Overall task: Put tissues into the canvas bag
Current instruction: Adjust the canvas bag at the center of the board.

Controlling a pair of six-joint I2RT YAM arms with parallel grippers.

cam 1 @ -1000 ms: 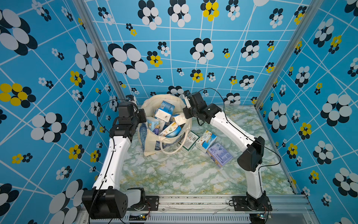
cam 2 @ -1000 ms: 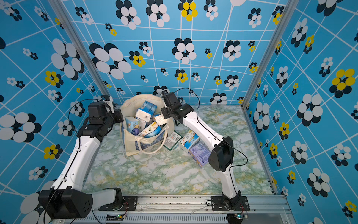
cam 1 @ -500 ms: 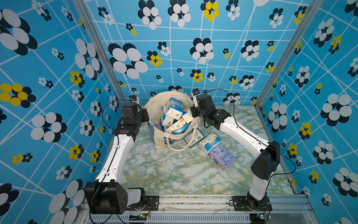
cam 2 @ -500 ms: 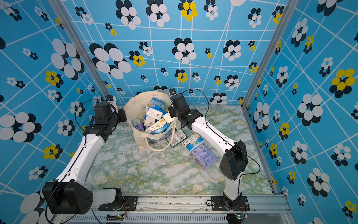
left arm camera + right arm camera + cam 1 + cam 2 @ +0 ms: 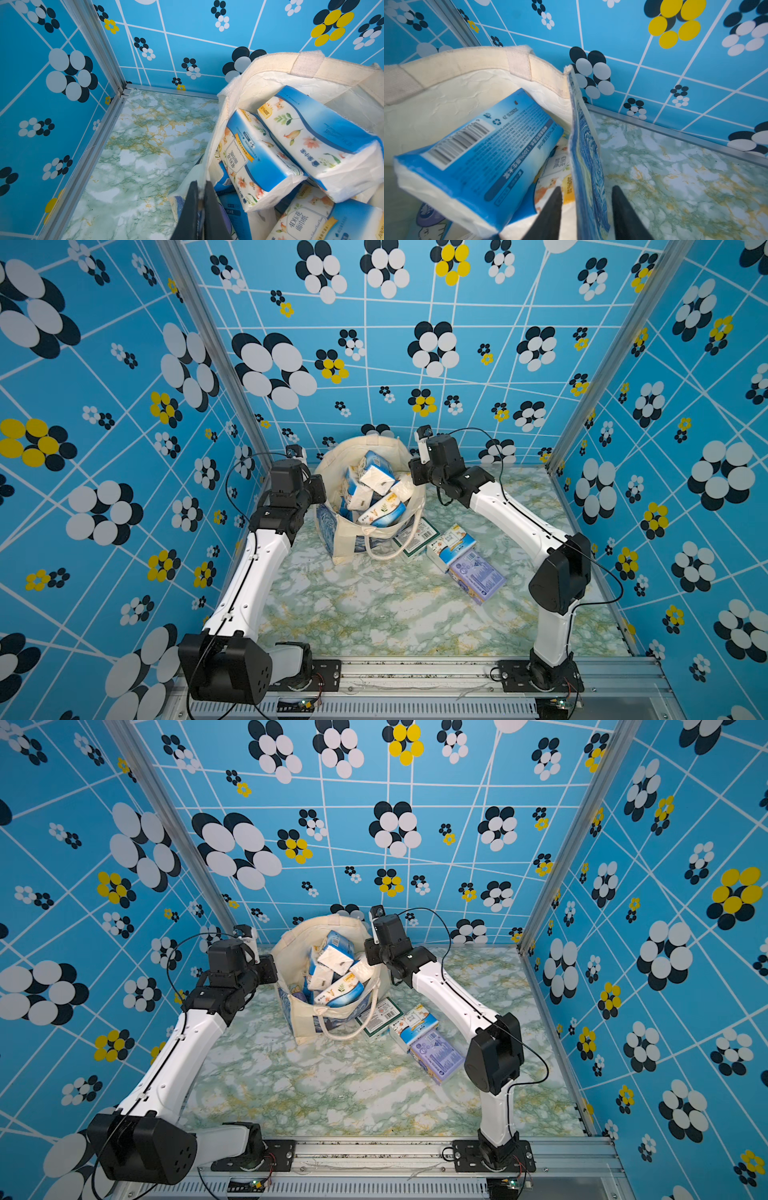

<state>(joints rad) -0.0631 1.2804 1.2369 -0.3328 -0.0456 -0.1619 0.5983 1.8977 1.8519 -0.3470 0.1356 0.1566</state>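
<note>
The canvas bag stands open at the back of the table, cream with a blue swirl print, holding several blue-and-white tissues. My left gripper is shut on the bag's rim at its left side. At the opposite side my right gripper is open, its fingers either side of the bag's printed wall without pinching it. To the right of the bag, three more packs lie on the table: green-and-white, blue-and-white and lavender.
The marble-patterned table is closed in by blue flowered walls at the back and on both sides. A loop handle of the bag hangs over its front onto the table. The bag stands near the back wall.
Both arms and the bag shifted a little to the right and the packs inside resettled. My right gripper has opened off the bag's wall. The left stays shut on the rim.
</note>
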